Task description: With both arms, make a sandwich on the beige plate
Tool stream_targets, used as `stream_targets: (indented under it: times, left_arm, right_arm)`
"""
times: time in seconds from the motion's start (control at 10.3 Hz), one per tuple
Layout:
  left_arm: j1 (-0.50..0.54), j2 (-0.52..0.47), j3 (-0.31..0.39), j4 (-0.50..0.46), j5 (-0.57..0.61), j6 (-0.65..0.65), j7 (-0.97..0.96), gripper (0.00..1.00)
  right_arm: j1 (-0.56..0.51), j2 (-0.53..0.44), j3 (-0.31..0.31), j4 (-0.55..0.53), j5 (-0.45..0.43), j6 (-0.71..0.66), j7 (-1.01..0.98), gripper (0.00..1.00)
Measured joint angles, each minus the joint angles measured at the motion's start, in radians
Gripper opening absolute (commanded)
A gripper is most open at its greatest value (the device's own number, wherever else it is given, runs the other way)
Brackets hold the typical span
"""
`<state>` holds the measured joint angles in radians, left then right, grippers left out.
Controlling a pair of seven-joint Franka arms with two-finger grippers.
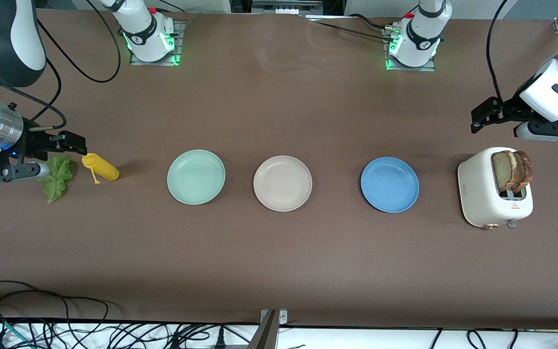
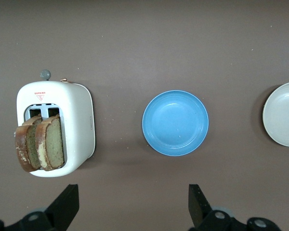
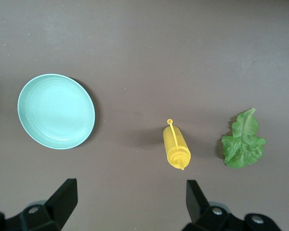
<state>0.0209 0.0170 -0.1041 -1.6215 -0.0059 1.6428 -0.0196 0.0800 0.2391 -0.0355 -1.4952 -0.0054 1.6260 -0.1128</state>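
While plates lie bare, toaster (image 1: pixel 489 194) holds bread slices (image 1: pixel 511 170) (two).

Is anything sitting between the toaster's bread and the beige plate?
Yes: the blue plate lies on the table between the toaster holding the bread slices and the beige plate. It is low, so a lifted slice would probably pass over it.

Two glossy white arms with black joint sections are showing black two-finger grippers, the left gripper (image 1: pixel 478 118) and right gripper (image 1: pixel 73 143); black cables are trailing, green lights glowing at white bases.
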Motion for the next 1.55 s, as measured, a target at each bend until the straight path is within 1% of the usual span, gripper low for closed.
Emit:
stream_targets:
  times: [1.55]
  left_arm:
    - [0.000, -0.001, 0.000, 0.000, 0.000, 0.000, 0.000, 1.00]
  right_arm:
    - [0.000, 0.000, 0.000, 0.000, 0.000, 0.001, 0.017, 1.00]
